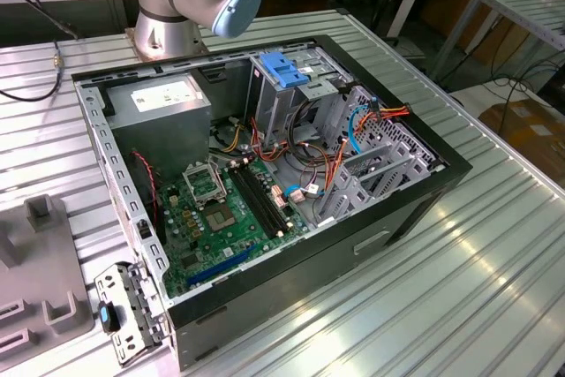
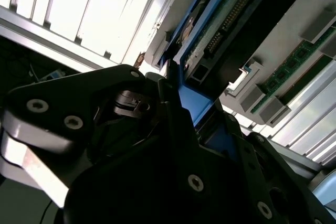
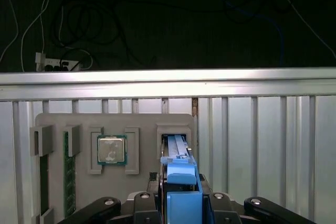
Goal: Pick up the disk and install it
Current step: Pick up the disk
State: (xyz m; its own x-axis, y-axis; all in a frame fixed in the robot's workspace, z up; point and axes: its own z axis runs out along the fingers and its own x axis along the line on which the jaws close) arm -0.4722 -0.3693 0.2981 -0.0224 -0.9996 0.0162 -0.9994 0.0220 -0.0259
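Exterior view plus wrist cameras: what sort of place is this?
Probably a computer-assembly workbench in a lab or workshop: an open computer case on a ribbed metal table, a grey parts tray holding a processor and memory sticks.

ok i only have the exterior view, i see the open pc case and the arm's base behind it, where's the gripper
observer: in the first wrist view the gripper is over a grey tray, shut on the blue rail of the disk.
operator: disk flat or on edge
observer: on edge, in line with the tray's slot.
operator: anything else in that tray
observer: a processor chip in the next pocket, and memory sticks beyond it.
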